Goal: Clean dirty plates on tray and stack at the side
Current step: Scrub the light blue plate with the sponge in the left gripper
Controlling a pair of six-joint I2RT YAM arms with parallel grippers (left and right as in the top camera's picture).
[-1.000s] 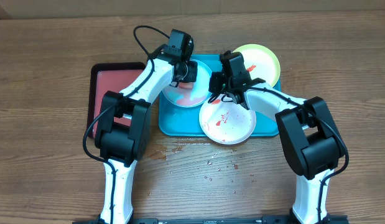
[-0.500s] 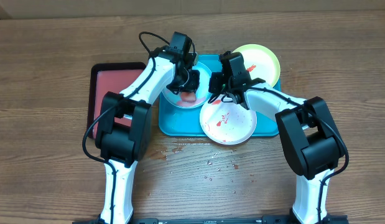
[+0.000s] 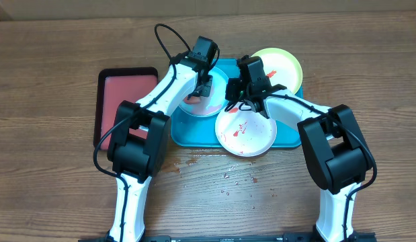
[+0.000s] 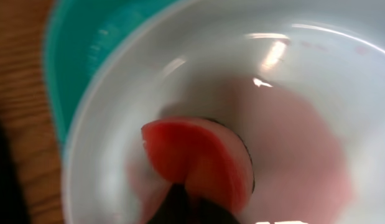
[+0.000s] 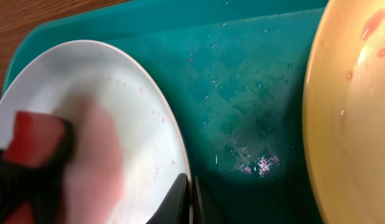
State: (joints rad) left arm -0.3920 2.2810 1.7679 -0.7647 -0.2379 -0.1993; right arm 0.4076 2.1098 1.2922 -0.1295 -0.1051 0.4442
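Left hand [image 3: 204, 91] clenched on what looks like a red sponge [image 4: 195, 165], pressed into blue plate [image 3: 191, 106] on tray [image 3: 187, 132]. Right hand [image 5: 188, 199] pinches that plate's rim. White plate [image 3: 246, 131] overhangs tray front, yellow plate [image 3: 281, 64] behind. Red tray [image 3: 127, 101] left; splatter [image 3: 224, 176] on surface [image 3: 369, 54].

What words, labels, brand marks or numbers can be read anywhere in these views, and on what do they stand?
None: no view holds any readable text.
The teal tray, red tray, light blue plate, white plate and yellow-green plate show no print.
The left wrist view is blurred; it shows only a red sponge on the light blue plate.
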